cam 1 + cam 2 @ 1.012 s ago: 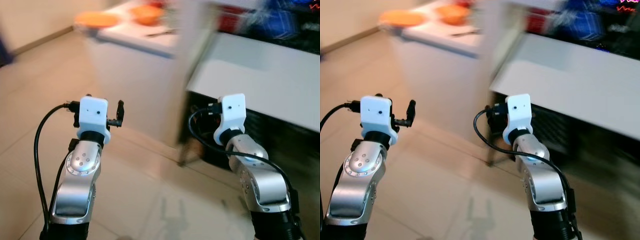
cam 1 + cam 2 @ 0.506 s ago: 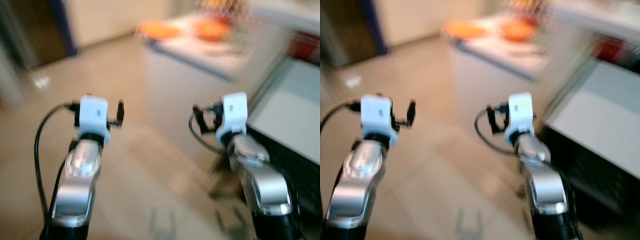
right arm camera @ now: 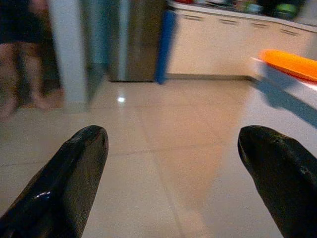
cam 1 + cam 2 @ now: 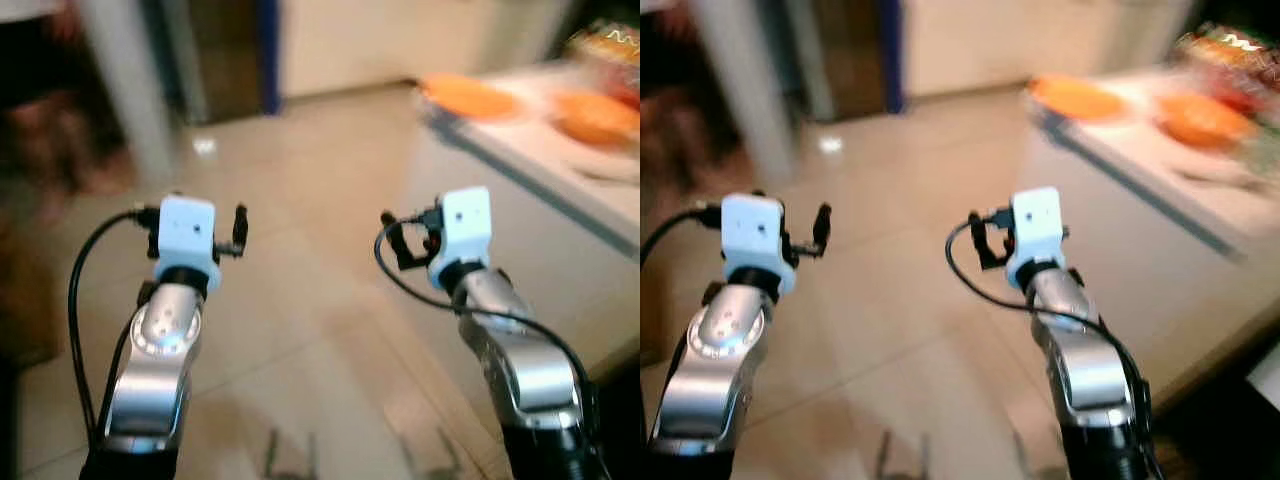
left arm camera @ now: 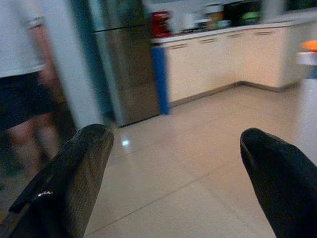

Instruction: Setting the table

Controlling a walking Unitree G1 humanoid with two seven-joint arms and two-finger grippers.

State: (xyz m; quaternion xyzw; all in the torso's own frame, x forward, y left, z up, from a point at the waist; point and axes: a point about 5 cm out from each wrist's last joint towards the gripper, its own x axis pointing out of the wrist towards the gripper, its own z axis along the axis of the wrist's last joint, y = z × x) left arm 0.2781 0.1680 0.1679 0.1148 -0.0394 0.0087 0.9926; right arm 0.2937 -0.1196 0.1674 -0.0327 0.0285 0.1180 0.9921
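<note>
Since the view has swung left vs a sec ago, the counter [image 4: 560, 200] w/ orange plate [image 4: 468, 97] sits right (blurred); left gripper [image 5: 168, 163] & right gripper [image 3: 171, 163] jaws spread, empty, nothing fetched yet.

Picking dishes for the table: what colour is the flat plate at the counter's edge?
Orange; the flat round plate shows best in the right wrist view.

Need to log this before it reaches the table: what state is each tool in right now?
Left tool: open, holding nothing, raised over the tiled floor.
Right tool: open, holding nothing, raised beside the white table.
</note>
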